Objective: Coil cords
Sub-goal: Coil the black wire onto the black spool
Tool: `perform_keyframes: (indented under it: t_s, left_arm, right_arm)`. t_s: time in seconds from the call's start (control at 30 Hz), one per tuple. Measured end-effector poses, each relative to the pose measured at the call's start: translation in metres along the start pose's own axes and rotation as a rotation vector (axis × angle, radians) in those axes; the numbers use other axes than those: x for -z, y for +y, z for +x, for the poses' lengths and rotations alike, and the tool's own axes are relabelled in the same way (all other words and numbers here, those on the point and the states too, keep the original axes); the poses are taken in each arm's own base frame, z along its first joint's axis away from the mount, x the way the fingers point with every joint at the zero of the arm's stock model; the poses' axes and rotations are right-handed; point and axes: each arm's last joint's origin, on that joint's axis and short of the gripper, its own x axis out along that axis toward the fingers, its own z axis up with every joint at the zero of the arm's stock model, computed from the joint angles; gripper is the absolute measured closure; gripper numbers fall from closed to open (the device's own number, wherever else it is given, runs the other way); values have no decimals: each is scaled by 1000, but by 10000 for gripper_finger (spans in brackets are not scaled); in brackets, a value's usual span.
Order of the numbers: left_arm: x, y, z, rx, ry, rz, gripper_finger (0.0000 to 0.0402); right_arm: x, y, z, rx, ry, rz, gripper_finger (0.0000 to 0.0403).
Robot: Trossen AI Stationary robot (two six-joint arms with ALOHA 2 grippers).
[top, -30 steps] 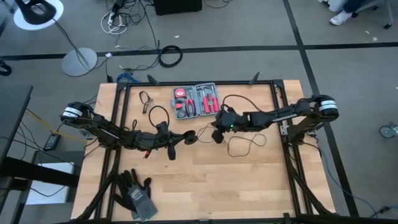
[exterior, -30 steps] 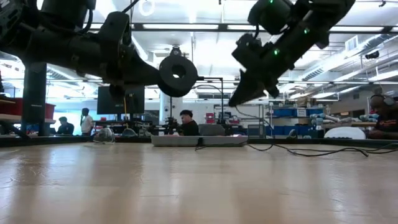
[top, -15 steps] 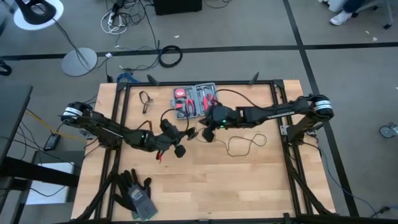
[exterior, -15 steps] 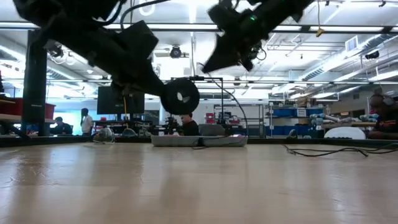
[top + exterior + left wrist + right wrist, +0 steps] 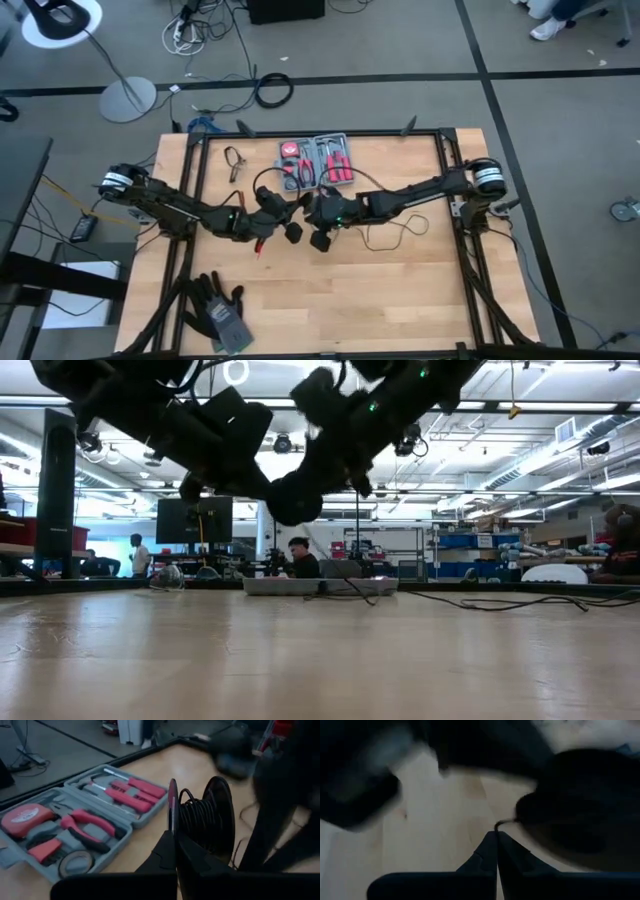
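Spool (image 5: pixel 202 815) on edge, axis level, L claw (image 5: pixel 175 847) pinching flange.

Your thin black cord (image 5: pixel 197 817) sits partly wound on its round black spool (image 5: pixel 212 822), pinched upright between the left fingers (image 5: pixel 167 852).

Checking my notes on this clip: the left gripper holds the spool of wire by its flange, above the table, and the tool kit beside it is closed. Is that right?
One thing is wrong: the tool kit is open, not closed. The left wrist view shows its lid folded back, with pliers and screwdrivers on display. The rest holds: the left gripper is shut on the spool, above the table.
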Motion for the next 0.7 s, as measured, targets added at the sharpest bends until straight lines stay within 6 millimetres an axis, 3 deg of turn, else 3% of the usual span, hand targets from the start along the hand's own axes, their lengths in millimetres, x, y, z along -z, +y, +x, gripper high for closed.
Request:
perform_keyframes:
  t_s: [0.3, 0.5, 0.7]
  left_arm:
    - [3, 3, -3, 95, -69, -126, 401]
    - [24, 20, -11, 147, -101, -246, 401]
    - [40, 35, -20, 162, -122, -305, 401]
  right_arm:
    - [35, -1, 24, 40, 131, -4, 374]
    - [59, 7, 20, 130, 59, -22, 364]
    - [82, 17, 13, 72, -79, -3, 365]
